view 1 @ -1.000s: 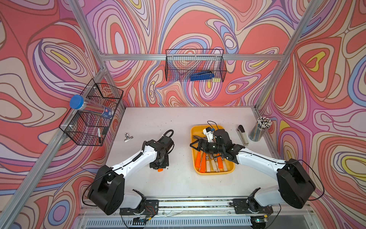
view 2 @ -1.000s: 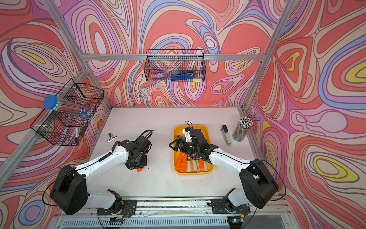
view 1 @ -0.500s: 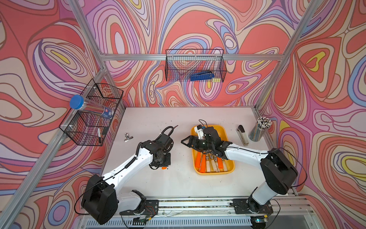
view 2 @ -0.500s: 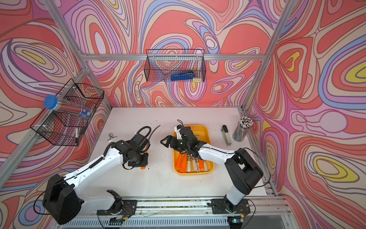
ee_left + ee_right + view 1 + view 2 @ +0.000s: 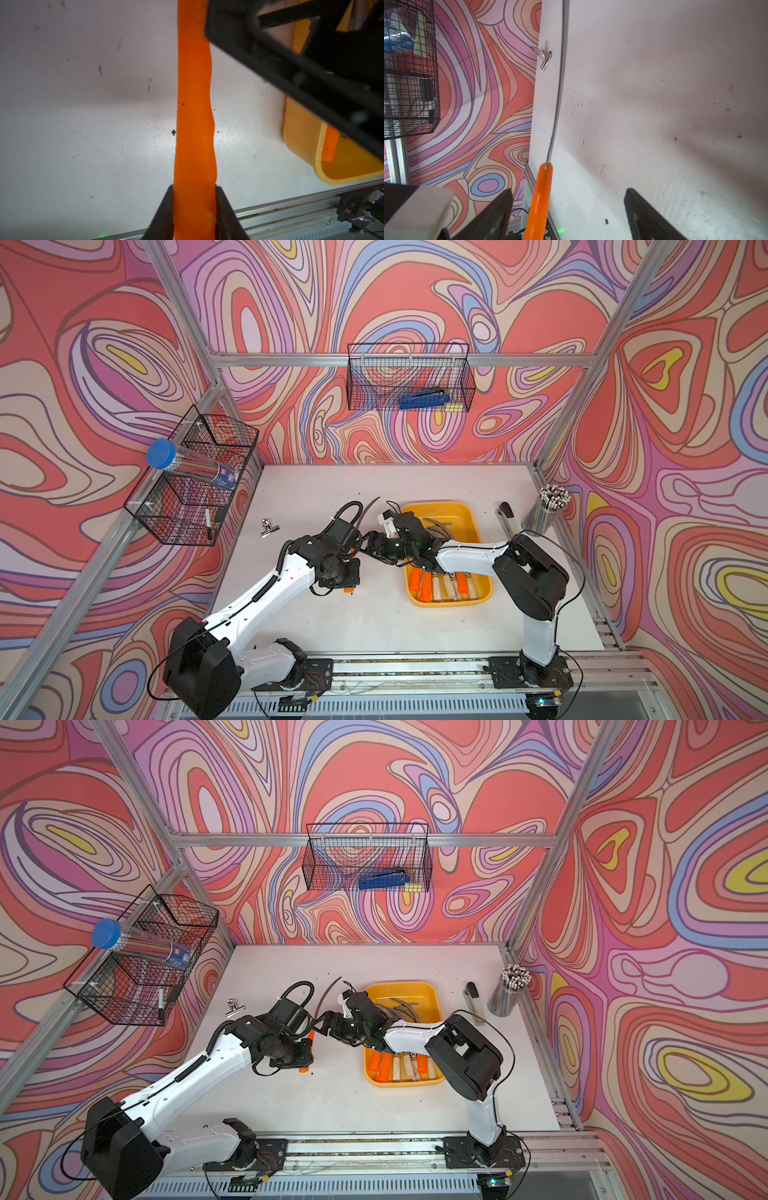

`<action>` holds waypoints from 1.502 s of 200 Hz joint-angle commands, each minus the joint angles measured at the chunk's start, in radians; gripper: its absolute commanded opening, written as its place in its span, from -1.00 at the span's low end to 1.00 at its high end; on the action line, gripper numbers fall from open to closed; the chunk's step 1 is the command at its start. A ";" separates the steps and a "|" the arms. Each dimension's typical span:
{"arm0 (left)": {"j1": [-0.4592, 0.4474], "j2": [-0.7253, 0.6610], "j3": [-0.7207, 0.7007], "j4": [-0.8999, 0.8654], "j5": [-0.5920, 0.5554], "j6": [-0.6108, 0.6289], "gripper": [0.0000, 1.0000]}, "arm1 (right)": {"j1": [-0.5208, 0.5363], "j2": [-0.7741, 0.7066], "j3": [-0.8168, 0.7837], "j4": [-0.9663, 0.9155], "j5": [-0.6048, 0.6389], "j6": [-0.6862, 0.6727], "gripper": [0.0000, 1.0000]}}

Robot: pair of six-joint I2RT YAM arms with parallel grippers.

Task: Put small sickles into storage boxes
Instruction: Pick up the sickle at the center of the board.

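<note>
My left gripper (image 5: pixel 194 191) is shut on the orange handle (image 5: pixel 194 108) of a small sickle, held above the table left of the yellow storage box (image 5: pixel 473 522). Its curved grey blade (image 5: pixel 368 510) points toward the back wall. My right gripper (image 5: pixel 568 193) reaches left from the box and is open. The same orange handle (image 5: pixel 539 199) passes between its fingers, nearer one finger, with a gap on each side. Several more small sickles (image 5: pixel 444 585), with orange or pale wood handles, lie in the box (image 5: pixel 432 994).
A grey-black stapler (image 5: pixel 507 518) and a cup of pens (image 5: pixel 548 510) stand right of the box. A metal binder clip (image 5: pixel 269 527) lies at the table's left. Wire baskets hang on the left wall (image 5: pixel 195 485) and back wall (image 5: pixel 409 377).
The right gripper has swung left from over the box to the sickle handle, its jaws narrowing a little. The left arm has carried the sickle up and to the right.
</note>
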 commanded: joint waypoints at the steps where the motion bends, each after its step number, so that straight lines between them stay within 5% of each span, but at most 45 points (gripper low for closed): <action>1: -0.008 -0.028 0.018 0.012 0.012 0.010 -0.55 | 0.009 0.031 0.048 0.049 -0.014 0.024 0.71; 56: -0.012 -0.031 0.016 0.027 0.026 0.003 -0.55 | 0.017 0.093 0.109 0.060 -0.031 0.037 0.47; 127: -0.017 -0.026 0.032 0.029 0.033 0.009 -0.53 | 0.021 0.115 0.117 0.080 -0.038 0.048 -0.45; 165: -0.018 -0.037 0.035 0.006 0.026 0.047 0.06 | 0.019 0.102 0.118 0.052 -0.038 0.034 -0.93; 192: -0.018 -0.048 0.055 -0.029 0.000 0.064 0.66 | 0.011 0.082 0.127 0.005 -0.034 -0.003 -1.00; 224: -0.016 -0.067 0.069 -0.043 -0.003 0.072 0.99 | -0.024 0.041 0.104 -0.013 -0.039 -0.025 -1.00; 300: -0.015 -0.068 0.098 -0.043 -0.037 0.071 1.00 | -0.122 -0.128 0.008 -0.139 -0.074 -0.126 -1.00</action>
